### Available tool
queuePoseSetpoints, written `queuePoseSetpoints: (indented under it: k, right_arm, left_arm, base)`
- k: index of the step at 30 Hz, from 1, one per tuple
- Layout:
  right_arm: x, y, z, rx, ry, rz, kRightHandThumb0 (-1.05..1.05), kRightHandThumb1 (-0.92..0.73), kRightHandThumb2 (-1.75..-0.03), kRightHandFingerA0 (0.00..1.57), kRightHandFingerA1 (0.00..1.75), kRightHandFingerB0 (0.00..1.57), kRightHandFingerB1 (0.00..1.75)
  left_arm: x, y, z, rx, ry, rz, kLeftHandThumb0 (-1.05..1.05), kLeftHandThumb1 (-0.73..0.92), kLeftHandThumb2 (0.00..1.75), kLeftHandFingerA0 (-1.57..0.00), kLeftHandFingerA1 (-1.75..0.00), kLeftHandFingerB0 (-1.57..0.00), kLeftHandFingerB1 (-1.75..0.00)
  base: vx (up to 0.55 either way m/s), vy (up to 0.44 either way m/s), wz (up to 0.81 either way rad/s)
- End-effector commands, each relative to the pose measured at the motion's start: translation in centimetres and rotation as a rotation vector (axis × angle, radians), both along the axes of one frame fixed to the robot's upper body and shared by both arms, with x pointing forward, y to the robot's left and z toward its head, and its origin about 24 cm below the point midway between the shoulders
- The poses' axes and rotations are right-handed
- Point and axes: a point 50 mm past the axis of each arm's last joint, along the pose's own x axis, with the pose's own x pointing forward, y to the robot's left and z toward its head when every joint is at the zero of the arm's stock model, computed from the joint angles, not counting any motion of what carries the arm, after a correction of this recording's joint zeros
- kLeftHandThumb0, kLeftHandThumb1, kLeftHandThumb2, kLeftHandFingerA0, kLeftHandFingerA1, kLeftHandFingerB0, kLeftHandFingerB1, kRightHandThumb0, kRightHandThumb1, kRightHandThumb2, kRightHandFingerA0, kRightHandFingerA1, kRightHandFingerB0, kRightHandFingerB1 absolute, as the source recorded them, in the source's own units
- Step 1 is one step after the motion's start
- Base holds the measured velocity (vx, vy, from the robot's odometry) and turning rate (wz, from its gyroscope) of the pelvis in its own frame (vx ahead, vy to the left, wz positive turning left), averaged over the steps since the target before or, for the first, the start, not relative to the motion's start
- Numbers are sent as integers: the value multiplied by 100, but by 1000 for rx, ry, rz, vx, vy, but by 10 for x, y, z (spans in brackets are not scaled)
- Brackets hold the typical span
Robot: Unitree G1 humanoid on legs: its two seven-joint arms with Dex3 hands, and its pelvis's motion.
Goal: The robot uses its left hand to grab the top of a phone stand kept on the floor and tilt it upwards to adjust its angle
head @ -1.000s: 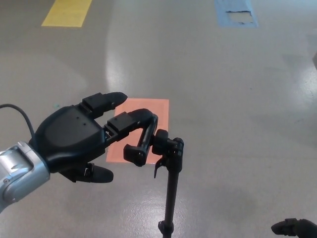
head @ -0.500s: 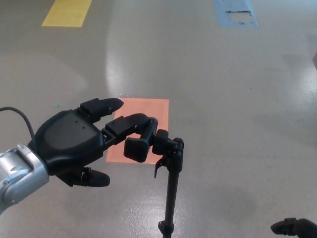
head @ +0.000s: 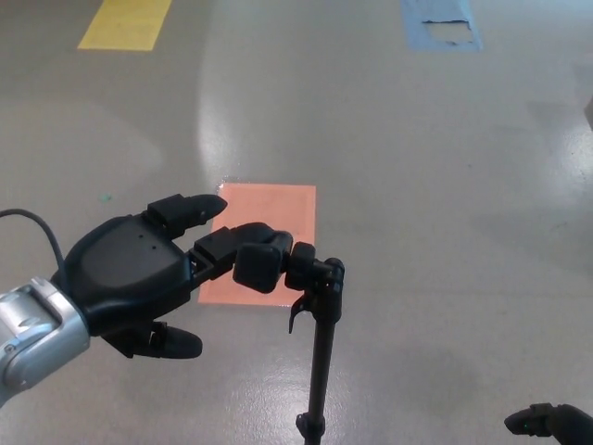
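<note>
Head view: my left hand point(head: 139, 273) comes in from lower left of frame, silver forearm point(head: 32, 338) behind it, thin black cable looping at left edge. Fingers are spread, not closed on anything; upper finger point(head: 190, 209) points right over the floor, lower one point(head: 227, 246) lies against the top clamp of the phone stand point(head: 320, 306), thumb point(head: 171, 343) hangs apart below the palm. Stand sits center-bottom, black pole running down out of frame, clamp head point(head: 264, 264) tilted toward my fingers, w/ small lever on its left side. Orange floor patch point(head: 278, 213) is behind the clamp. Yellow patch point(head: 125, 23) upper left, blue patch point(head: 443, 23) upper right. Grey floor point(head: 445, 185) all round. My right hand point(head: 547, 425) barely shows at lower right corner; can't tell its state.
</note>
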Motion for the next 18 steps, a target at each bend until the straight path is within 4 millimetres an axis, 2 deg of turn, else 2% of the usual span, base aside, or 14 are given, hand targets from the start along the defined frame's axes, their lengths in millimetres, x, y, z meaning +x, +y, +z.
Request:
queuePoseSetpoints:
  k: [1,4,6,8,18]
  right_arm:
    - [4,-1,3,-12,-4,9,-53,-70,-61,28,36,30,33]
    - [5,-1,4,-11,-3,4,-53,-70,-61,29,36,30,33]
    - [5,-1,4,-11,-4,3,-53,-70,-61,29,36,30,33]
    - [5,-1,4,-16,-3,5,-53,-70,-61,29,36,30,33]
    - [6,-2,5,-19,-1,1,-52,-70,-61,29,36,31,33]
  left_arm:
    - [0,5,-2,4,14,22,-85,59,92,-8,-15,-7,-16]
    - [0,4,-3,7,15,24,-82,59,94,-3,-16,-3,-16]
    - [0,4,-3,14,15,24,-82,59,94,-3,-16,-3,-16]
    - [-1,3,-5,-6,23,22,-85,58,89,-10,-16,-9,-16]
    - [-4,3,-14,8,51,11,-85,59,93,-6,-17,-6,-14]
  base:
    - [0,0,0]
    - [0,0,0]
    - [0,0,0]
    - [0,0,0]
    - [0,0,0]
